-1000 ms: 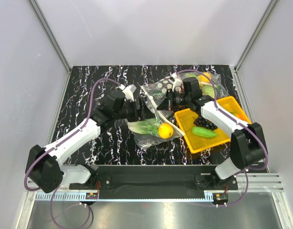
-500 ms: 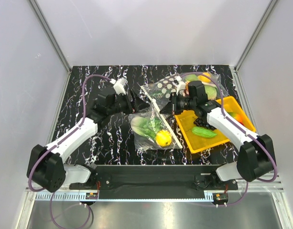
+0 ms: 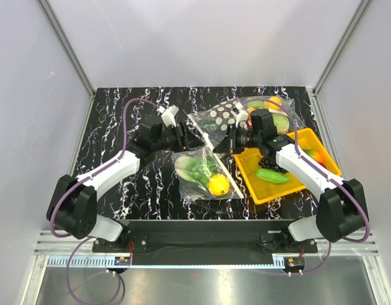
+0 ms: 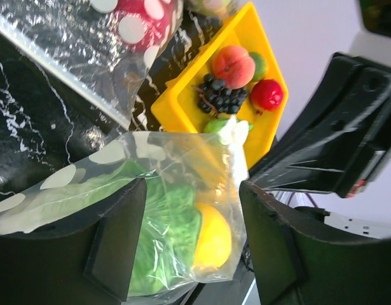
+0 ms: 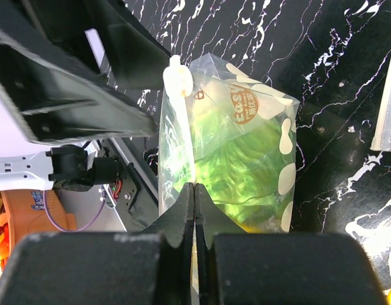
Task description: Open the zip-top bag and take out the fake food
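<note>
The zip-top bag (image 3: 201, 171), clear with white dots, hangs between my two grippers at the table's middle. It holds the green lettuce (image 3: 196, 166) and the yellow lemon (image 3: 217, 185). I see no fish. My right gripper (image 3: 224, 146) is shut on the bag's upper edge (image 5: 194, 190), beside the white zip slider (image 5: 177, 79); the lettuce (image 5: 240, 171) shows below it. My left gripper (image 3: 194, 141) is open; in its wrist view (image 4: 192, 241) the jaws stand wide on either side of the bag (image 4: 170, 159), with the lettuce (image 4: 163, 235) and the lemon (image 4: 213, 235) between them.
A yellow tray (image 3: 248, 160) at the right holds black grapes (image 3: 271, 166), a cucumber (image 3: 271, 176) and a peach (image 4: 233, 62). A dark polka-dot bag (image 3: 217, 117) and a clear bag of fruit (image 3: 274, 114) lie behind the grippers.
A second ago both grippers were close together at the bag. The left one drew back to the left, then came right again to the bag. The lemon sank lower in the bag.
</note>
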You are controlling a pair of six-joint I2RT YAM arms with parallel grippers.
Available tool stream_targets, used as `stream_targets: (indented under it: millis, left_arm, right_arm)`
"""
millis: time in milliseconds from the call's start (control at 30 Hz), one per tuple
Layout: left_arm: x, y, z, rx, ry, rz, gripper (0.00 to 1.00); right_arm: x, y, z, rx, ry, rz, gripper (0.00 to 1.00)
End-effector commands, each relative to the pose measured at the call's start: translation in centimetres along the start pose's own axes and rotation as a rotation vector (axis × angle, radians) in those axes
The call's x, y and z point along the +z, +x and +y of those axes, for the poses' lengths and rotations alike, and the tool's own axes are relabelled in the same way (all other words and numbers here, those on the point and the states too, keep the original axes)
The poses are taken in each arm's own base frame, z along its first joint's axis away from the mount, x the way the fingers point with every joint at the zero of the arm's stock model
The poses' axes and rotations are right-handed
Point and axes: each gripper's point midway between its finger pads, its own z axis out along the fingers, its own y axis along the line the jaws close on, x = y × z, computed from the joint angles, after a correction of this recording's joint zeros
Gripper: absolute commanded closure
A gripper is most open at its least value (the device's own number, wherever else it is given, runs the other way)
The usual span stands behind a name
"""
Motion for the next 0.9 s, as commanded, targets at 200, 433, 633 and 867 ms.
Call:
stream_targets:
  millis: [200,433,633,867]
  left_arm:
    - [2.1,-0.7,-2.5,0.04,0.088,0.004,0.65]
    - [2.1,0.3,-2.8,0.031,0.114,0.039,1.0]
    - [1.4,1.1,-3.2,0.053,0.142,0.05,1.0]
    - [0.7,1.4,-3.7,0.066,0.174,0.047,1.0]
  right_arm:
    - [-0.3,-1.5,2.4,-0.05,-0.077,-0.033,1.0]
    - [-0.3,-2.0,2.3,-0.061,-0.061,-0.036,1.0]
    - [-0.7,-4.0,2.8,-0.102,-0.031,-0.075,0.82]
    - [-0.2,-5.0,2.9,-0.133,-0.027,-0.067,0.6]
